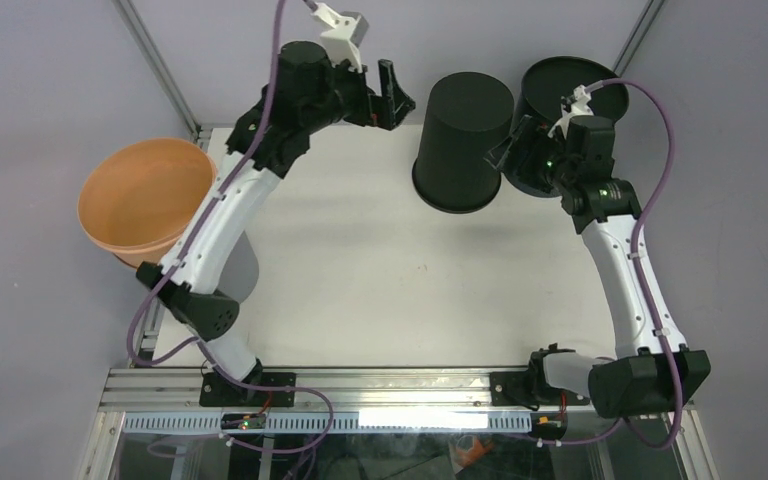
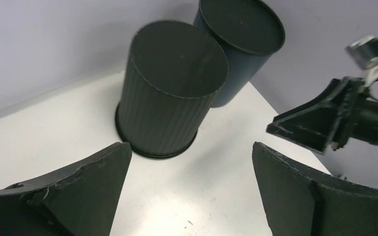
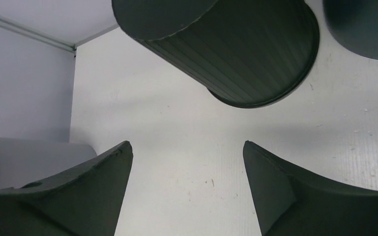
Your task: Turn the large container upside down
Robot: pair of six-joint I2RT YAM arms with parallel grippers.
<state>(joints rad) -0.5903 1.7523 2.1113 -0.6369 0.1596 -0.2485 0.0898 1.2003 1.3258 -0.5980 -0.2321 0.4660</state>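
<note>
Both the left gripper [image 1: 392,97] and the right gripper [image 3: 187,147] hung with fingers apart, holding nothing. The black bin [image 1: 463,140] at upper centre sat rim-down, so the flip looked finished.

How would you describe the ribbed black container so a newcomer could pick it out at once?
Start at the white table and look to its far right corner, where two dark containers stand close together. The ribbed black container is the one nearer the table's middle, closed end up; its neighbour is smooth-walled.
</note>
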